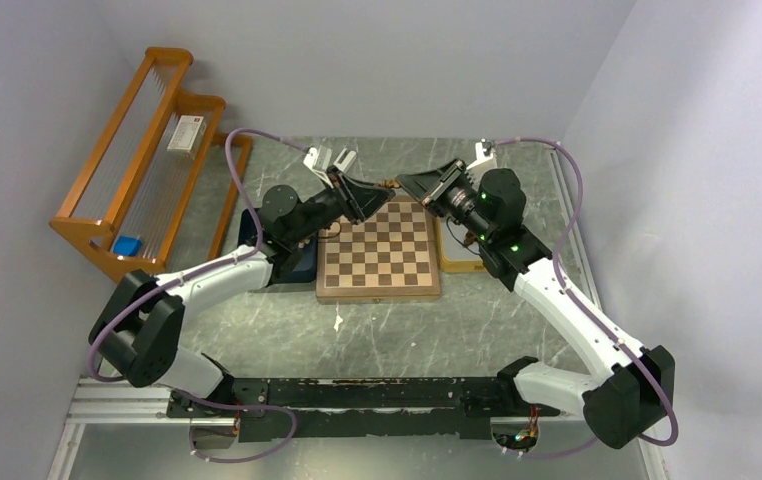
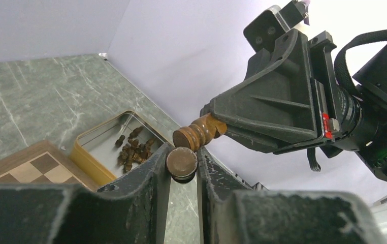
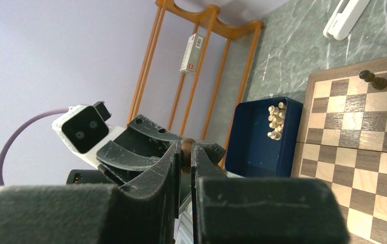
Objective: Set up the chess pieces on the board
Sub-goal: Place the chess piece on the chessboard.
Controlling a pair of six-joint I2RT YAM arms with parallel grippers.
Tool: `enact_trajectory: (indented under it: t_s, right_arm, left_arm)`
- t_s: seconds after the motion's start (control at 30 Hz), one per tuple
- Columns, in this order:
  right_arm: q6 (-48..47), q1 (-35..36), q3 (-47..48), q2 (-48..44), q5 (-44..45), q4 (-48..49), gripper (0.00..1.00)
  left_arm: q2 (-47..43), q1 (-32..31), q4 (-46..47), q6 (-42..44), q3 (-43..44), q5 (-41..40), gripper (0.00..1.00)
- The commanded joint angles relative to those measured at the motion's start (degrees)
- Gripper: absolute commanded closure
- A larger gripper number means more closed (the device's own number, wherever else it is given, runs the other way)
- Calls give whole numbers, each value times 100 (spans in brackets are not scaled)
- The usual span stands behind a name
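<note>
You've got plain, pale lilac-grey walls (image 1: 407,60) across the top and down both sides of the overhead view. The tabletop (image 1: 257,330) is grey-green, marbled (thin white veins). At upper left, an orange wooden rack (image 1: 203,103) stands by the wall, with a small white box (image 1: 187,133) on it. The light is soft and even.

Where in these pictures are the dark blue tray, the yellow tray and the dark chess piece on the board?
dark blue tray (image 3: 255,150): right wrist view, bare floor inside.
yellow tray (image 2: 90,165): left wrist view, outer side wall.
dark chess piece (image 3: 373,80): right wrist view, middle of its body.
</note>
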Motion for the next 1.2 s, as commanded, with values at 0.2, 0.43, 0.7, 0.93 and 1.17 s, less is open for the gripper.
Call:
enact_trajectory:
  t_s: [0.2, 0.43, 0.7, 0.93, 1.17]
  right_arm:
    - [-904, 34, 173, -188, 466, -576, 100]
    - [-2427, 33, 795, 28, 1175, -1631, 100]
    - [-3741, 34, 1944, 1228, 2084, -3086, 100]
    - [-4223, 35, 2740, 2618, 2595, -3759, 100]
    - [-4420, 30, 3396, 3707, 2797, -3838, 97]
  left_arm:
    - [-470, -12, -1361, 586, -20, -258, 89]
    - [-796, 98, -2958, 590, -112, -231, 89]
    - [-1028, 1392, -3912, 228, -447, 1289, 88]
    - [-1316, 1842, -5467, 1325, 24, 1692, 84]
    - [-1796, 1842, -6060, 2205, -247, 1632, 83]
